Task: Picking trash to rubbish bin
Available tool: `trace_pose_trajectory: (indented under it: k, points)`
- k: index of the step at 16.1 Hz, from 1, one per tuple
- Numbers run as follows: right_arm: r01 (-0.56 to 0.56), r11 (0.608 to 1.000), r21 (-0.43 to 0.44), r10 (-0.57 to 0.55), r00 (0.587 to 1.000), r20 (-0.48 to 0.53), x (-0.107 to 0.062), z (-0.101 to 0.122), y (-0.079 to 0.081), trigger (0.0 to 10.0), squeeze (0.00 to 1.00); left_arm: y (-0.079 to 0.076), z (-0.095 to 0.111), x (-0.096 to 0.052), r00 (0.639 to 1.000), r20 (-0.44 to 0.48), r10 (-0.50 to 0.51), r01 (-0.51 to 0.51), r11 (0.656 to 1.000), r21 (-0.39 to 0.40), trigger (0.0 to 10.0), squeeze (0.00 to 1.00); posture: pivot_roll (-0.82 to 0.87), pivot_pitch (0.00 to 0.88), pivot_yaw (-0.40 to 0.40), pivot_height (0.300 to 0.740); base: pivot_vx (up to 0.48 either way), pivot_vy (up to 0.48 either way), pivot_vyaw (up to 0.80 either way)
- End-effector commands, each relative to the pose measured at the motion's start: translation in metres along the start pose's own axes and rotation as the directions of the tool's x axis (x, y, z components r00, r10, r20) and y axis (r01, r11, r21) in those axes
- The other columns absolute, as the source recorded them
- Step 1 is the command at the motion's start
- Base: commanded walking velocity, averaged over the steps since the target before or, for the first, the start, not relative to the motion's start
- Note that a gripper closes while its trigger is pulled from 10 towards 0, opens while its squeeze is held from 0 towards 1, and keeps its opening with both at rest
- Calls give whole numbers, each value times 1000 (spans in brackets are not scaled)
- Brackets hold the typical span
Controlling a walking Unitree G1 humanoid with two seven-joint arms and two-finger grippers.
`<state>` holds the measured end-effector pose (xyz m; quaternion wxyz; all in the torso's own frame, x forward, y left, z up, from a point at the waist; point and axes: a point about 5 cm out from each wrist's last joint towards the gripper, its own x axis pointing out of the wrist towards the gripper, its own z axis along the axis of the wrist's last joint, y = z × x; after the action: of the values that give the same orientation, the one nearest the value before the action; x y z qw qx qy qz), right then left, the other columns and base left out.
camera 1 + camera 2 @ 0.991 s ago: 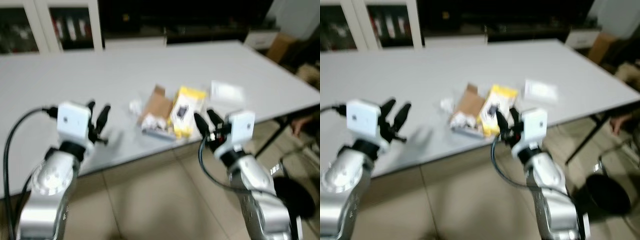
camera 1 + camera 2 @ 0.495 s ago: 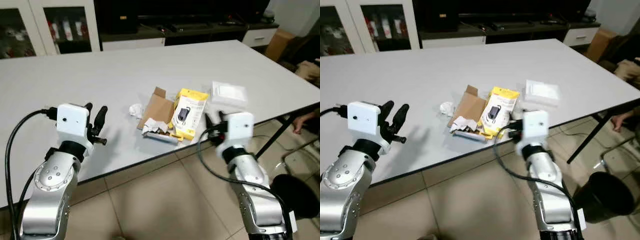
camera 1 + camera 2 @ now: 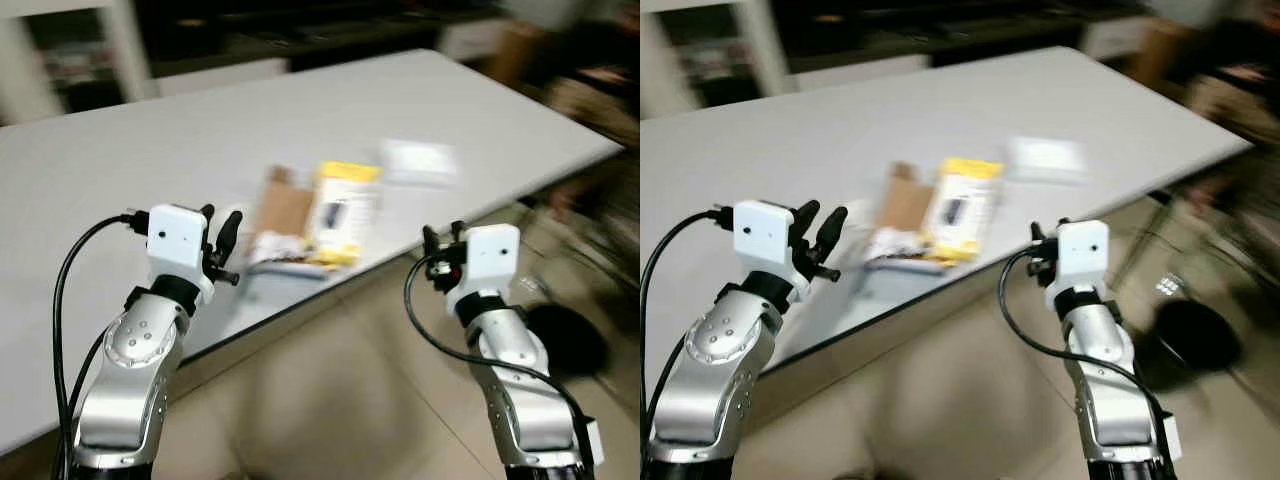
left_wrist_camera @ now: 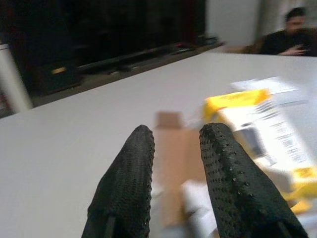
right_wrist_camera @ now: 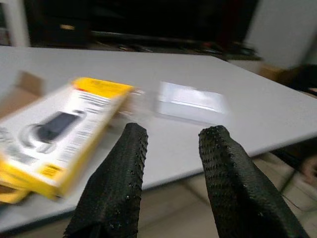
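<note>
The whole picture has slid and blurred since half a second ago, so my head has turned; the trash itself lies where it did on the white bench (image 3: 120, 150). The yellow box (image 3: 338, 212) sits mid-frame beside the brown cardboard (image 3: 282, 208), with a white packet (image 3: 418, 160) to its upper right. My left end effector (image 3: 222, 240), fingers spread and empty, hovers over the bench just left of the cardboard. My right end effector (image 5: 171, 148), also spread and empty, hangs off the bench edge at lower right, facing the box. The dark bin (image 3: 1188, 338) stands on the floor at right. My left wrist view catches a seated person (image 4: 292, 37) beyond the bench.
</note>
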<state>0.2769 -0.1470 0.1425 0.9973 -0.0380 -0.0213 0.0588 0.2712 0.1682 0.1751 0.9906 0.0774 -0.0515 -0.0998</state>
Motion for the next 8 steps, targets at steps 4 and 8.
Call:
trace_pose_trajectory:
  k: [4, 8]
  points:
    - [-99, 995, 17, 100, 995, -18, -1, 1, 9, 10000, 0, 7, 0, 1, 1000, 11, 21, -21, 1000, 9, 10000, 0, 33, 45, -63, 740, 347, 0, -303]
    - [-207, 976, 61, 210, 977, -46, -1, -2, 22, 10000, 0, 22, -1, -7, 997, 3, 82, -82, 996, 41, 10000, 0, 55, 41, -75, 740, 351, 0, 0]
